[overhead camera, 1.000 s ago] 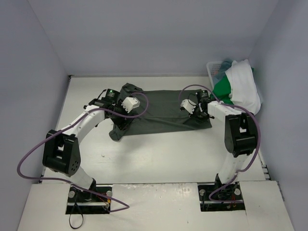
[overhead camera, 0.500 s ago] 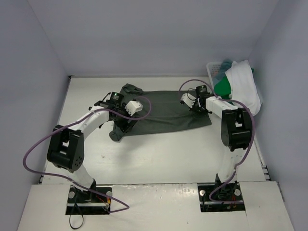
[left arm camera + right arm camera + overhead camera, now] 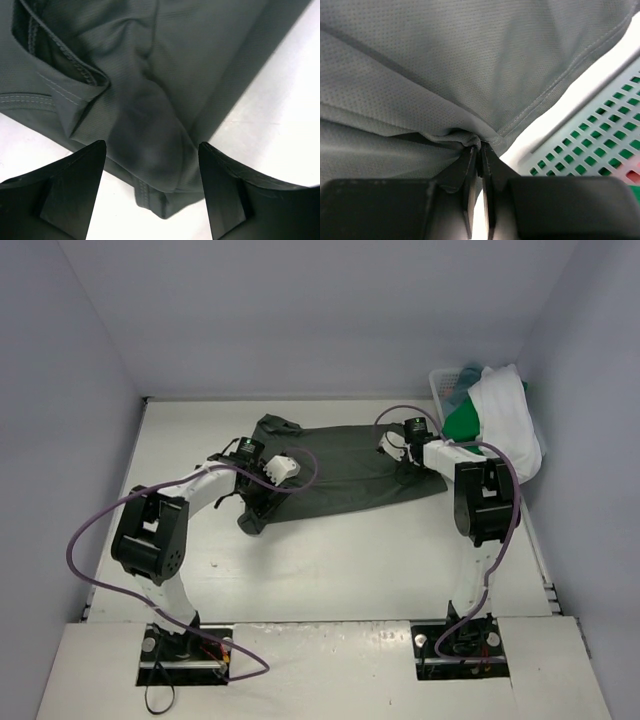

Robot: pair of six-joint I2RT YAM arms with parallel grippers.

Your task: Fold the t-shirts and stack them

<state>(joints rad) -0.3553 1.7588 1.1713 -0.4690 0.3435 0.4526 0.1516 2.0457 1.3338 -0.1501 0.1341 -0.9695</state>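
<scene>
Tightly, grey-green t-shirt (image 3: 340, 475) nipped in right pincer (image 3: 480, 145), under spread left pincer (image 3: 151, 145)

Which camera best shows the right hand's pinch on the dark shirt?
Right wrist: the right hand is shut on a fold of the dark shirt. Top external shows it tiny; left wrist misses it.

Basket (image 3: 440, 382) largely under white t-shirt (image 3: 506, 412)

The top view looks down from high over the whole tabletop (image 3: 330, 560); both wrist views face down, very close on the dark grey-green t-shirt (image 3: 350, 475) it also shows
</scene>
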